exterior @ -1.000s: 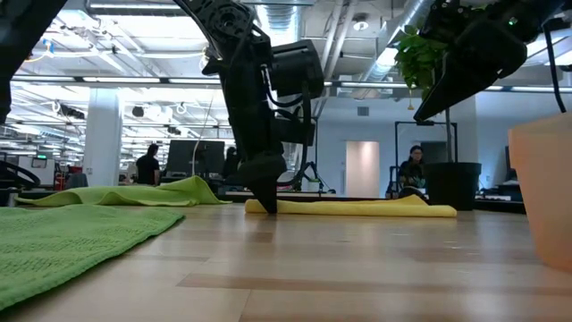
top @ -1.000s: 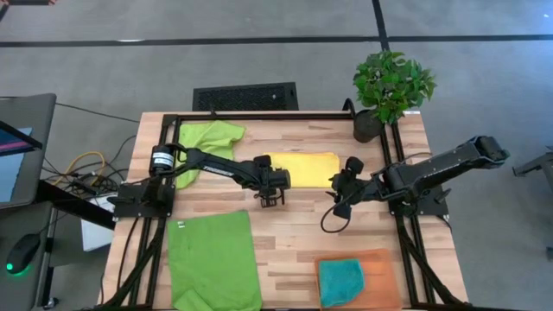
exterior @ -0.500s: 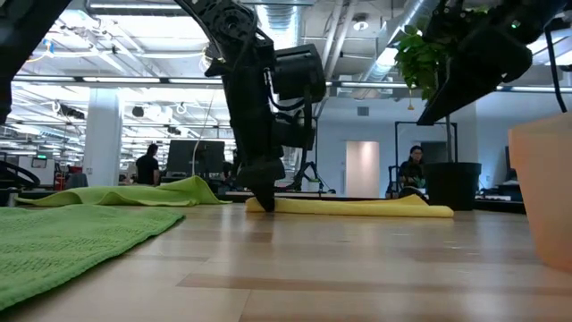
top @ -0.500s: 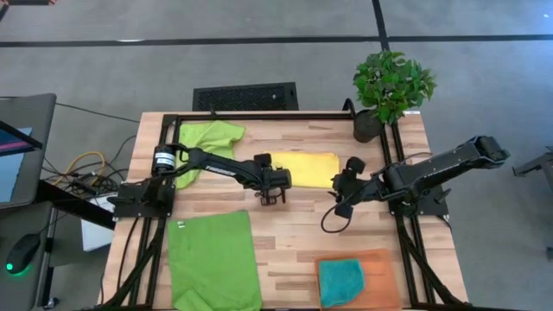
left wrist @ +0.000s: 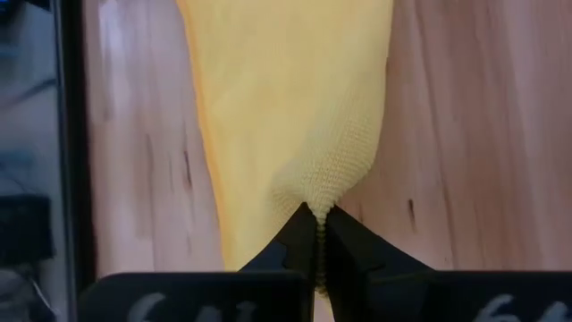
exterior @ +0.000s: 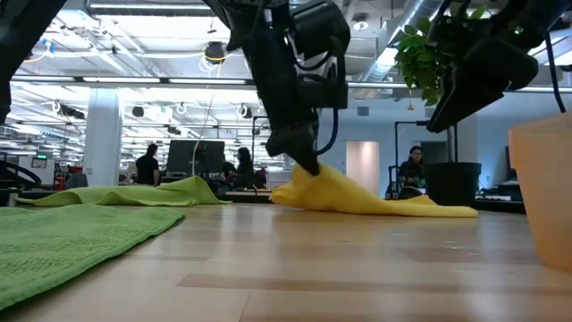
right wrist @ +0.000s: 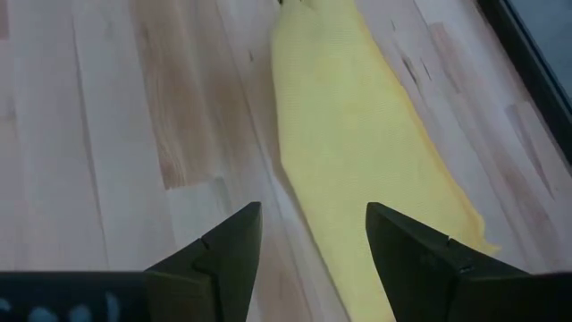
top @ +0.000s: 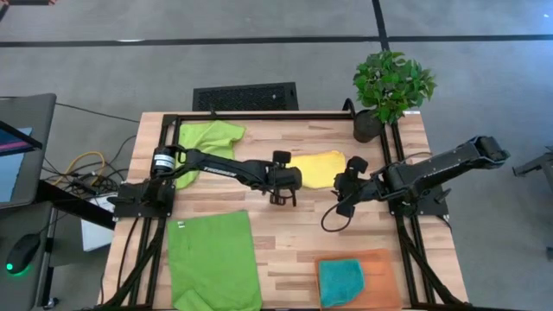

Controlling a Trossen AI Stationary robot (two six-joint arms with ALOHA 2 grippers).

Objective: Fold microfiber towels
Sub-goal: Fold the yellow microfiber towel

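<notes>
The yellow towel [top: 320, 168] lies at the table's middle far side, with its right end [exterior: 447, 211] flat on the wood. Its left end is raised into a peak [exterior: 315, 174]. My left gripper [top: 292, 179] is shut on that peak. My right gripper [top: 344, 192] hovers part open well above the towel's right part [right wrist: 375, 152] and touches nothing. A crumpled lime green towel [top: 207, 136] lies at the far left. Another lime green towel [top: 212, 259] lies spread flat at the near left. A folded teal towel [top: 340, 281] rests on the orange mat [top: 380, 262]. My left gripper pinches the yellow towel's left end [left wrist: 329, 183] between its two fingertips [left wrist: 304, 234], where the cloth bunches to a point; one layer or several, I cannot tell. The fingers slant down from the table's left. The held end is lifted clear, and the cloth slopes slack down to the right.
A potted plant [top: 390, 86] stands at the far right corner. Black frame rails [top: 259, 115] run along the table's far edge and sides. Bare wood [top: 294, 233] shows between the flat green towel and the orange mat.
My left gripper has shut on the yellow towel's left end, then risen and gone toward the table's right edge, rolling a little. That end has come up off the table and been drawn rightward, so the towel looks shorter; its right end has slid a little to the right.
</notes>
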